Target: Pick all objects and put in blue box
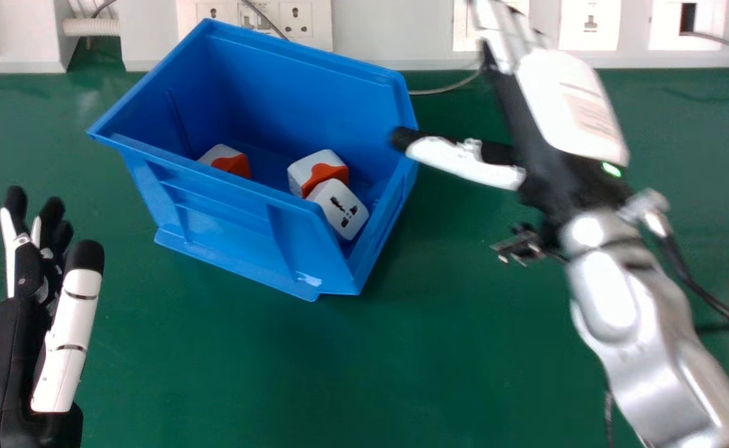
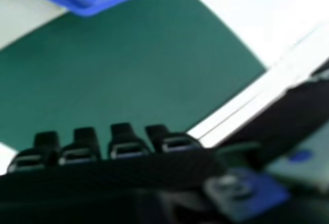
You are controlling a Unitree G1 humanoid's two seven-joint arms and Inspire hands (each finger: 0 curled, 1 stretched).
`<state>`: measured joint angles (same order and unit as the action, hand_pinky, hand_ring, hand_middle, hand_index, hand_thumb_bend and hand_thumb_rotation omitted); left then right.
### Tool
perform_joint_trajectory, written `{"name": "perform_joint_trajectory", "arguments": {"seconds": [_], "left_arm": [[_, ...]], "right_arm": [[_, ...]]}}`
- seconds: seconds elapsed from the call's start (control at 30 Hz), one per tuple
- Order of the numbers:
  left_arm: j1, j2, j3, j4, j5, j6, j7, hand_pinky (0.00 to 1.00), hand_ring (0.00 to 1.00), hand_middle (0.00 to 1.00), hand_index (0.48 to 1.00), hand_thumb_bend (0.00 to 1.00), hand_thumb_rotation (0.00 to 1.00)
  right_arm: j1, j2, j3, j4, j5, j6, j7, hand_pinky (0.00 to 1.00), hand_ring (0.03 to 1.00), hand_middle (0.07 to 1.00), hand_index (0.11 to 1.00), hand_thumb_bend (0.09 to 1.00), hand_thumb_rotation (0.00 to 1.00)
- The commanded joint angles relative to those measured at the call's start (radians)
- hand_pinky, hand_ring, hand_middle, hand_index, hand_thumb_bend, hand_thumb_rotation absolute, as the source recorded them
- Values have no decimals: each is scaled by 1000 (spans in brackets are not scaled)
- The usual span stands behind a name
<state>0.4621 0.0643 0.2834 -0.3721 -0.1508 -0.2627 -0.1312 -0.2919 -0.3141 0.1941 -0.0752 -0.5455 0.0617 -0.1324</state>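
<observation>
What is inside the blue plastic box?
Three white plastic blocks: a left block and a rear block, both with orange parts, and a front block with socket holes. The box's near wall hides the left block's lower part and some inner floor.

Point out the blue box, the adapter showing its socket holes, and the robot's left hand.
Blue box (image 1: 231,229): head view, near outer wall.
Adapter (image 1: 339,209): head view, face with socket holes.
Left hand (image 1: 71,326): head view, white part of thumb.

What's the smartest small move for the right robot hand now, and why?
Probably ease the right robot hand away from the blue box: three plug adapters already lie inside, and the thumb points toward the box's side.
</observation>
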Motion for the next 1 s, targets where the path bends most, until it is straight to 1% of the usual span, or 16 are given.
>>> {"name": "perform_joint_trajectory", "arguments": {"seconds": [0.0, 0.07, 0.13, 0.2, 0.23, 0.27, 0.33, 0.4, 0.53, 0.63, 0.73, 0.77, 0.8, 0.9, 0.93, 0.97], "left_arm": [[-6, 2, 4, 0, -17, -26, -5, 1000, 1000, 1000, 1000, 517, 818], [-11, 3, 5, 9, -32, -34, -10, 1000, 1000, 1000, 1000, 508, 822], [-17, 2, 7, 13, -39, -35, -9, 1000, 1000, 1000, 1000, 501, 819], [-22, 2, 9, 19, -45, -38, -9, 1000, 1000, 1000, 1000, 501, 819], [-25, 2, 10, 23, -52, -41, -12, 1000, 1000, 1000, 1000, 493, 814], [-26, 3, 11, 24, -53, -42, -12, 1000, 1000, 1000, 1000, 487, 810], [-28, 5, 13, 27, -44, -50, -9, 1000, 1000, 1000, 1000, 480, 804], [-31, 7, 15, 33, -41, -56, -9, 1000, 1000, 1000, 1000, 480, 803], [-37, 10, 18, 42, -48, -59, -11, 1000, 1000, 1000, 1000, 483, 801], [-47, 15, 22, 50, -53, -56, -15, 1000, 1000, 1000, 1000, 485, 801], [-56, 22, 24, 58, -38, -58, -13, 1000, 1000, 1000, 1000, 500, 795], [-63, 23, 24, 62, -37, -57, -12, 1000, 1000, 1000, 1000, 500, 795], [-71, 21, 23, 66, -37, -53, -8, 1000, 1000, 1000, 1000, 504, 799], [-93, 15, 19, 77, -19, -54, 13, 1000, 1000, 1000, 1000, 502, 804], [-100, 15, 18, 82, -13, -55, 18, 1000, 1000, 1000, 1000, 502, 804], [-109, 17, 17, 89, -8, -60, 19, 1000, 1000, 1000, 1000, 507, 810]], "right_arm": [[96, 1, -81, -79, 127, -74, 34, 959, 1000, 1000, 1000, 630, 906], [179, 0, -130, -101, 215, -112, 61, 955, 1000, 1000, 1000, 618, 897], [246, 7, -164, -100, 276, -136, 80, 948, 1000, 1000, 1000, 596, 890], [290, 14, -181, -78, 308, -165, 83, 948, 1000, 1000, 1000, 596, 890], [305, 22, -188, -63, 323, -186, 81, 957, 1000, 1000, 1000, 576, 904], [324, 38, -194, -35, 341, -216, 71, 966, 1000, 1000, 1000, 571, 923], [359, 77, -205, 21, 375, -275, 52, 973, 1000, 1000, 1000, 575, 939], [381, 104, -211, 60, 393, -310, 46, 986, 1000, 1000, 1000, 611, 969], [404, 134, -223, 102, 414, -342, 48, 996, 1000, 1000, 1000, 627, 990], [409, 142, -231, 142, 413, -376, 43, 997, 1000, 1000, 1000, 625, 992], [406, 144, -241, 179, 424, -405, 54, 998, 1000, 1000, 1000, 612, 995], [404, 145, -243, 187, 429, -407, 58, 998, 1000, 1000, 1000, 612, 995], [401, 146, -245, 192, 435, -407, 63, 999, 1000, 1000, 1000, 609, 996], [390, 152, -252, 205, 457, -405, 77, 999, 1000, 1000, 1000, 586, 998], [385, 154, -254, 211, 458, -409, 76, 999, 1000, 1000, 1000, 586, 998], [377, 157, -256, 218, 458, -410, 74, 1000, 1000, 1000, 1000, 574, 999]]}}
